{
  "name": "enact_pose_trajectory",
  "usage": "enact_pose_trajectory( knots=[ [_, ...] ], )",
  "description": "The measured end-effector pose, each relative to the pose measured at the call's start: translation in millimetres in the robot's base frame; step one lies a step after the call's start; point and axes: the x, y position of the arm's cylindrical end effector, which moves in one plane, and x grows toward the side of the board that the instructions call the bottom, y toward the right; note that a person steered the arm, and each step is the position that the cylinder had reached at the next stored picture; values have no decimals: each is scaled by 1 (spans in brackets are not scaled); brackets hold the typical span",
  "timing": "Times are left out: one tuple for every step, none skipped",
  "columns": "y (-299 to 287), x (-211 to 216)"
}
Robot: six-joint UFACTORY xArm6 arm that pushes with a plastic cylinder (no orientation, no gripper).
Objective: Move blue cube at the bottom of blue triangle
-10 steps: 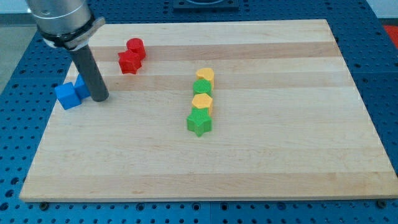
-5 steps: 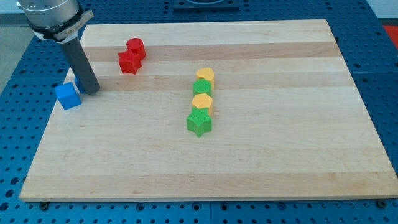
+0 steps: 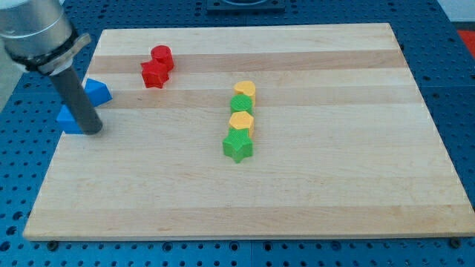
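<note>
Near the view's left edge of the wooden board (image 3: pixel 297 185), my tip (image 3: pixel 91 131) rests on the surface, touching the blue cube (image 3: pixel 68 120), which the rod mostly hides; only its left part shows. Blue cube sits just left of the tip, at the board's edge. Blue triangle (image 3: pixel 96 90) lies just above, toward the view's top, slightly right of the cube. No jaws on this rod, so nothing is clasped. Red blocks (image 3: pixel 156 67) sit further right. Yellow and green blocks (image 3: pixel 240 120) form a column mid-board.
</note>
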Motion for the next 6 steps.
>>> enact_pose_trajectory(
  knots=[
    [-14,17],
    [-38,17],
    [-44,15],
    [-43,5],
    [-37,-6],
    [-29,-7]
  ],
)
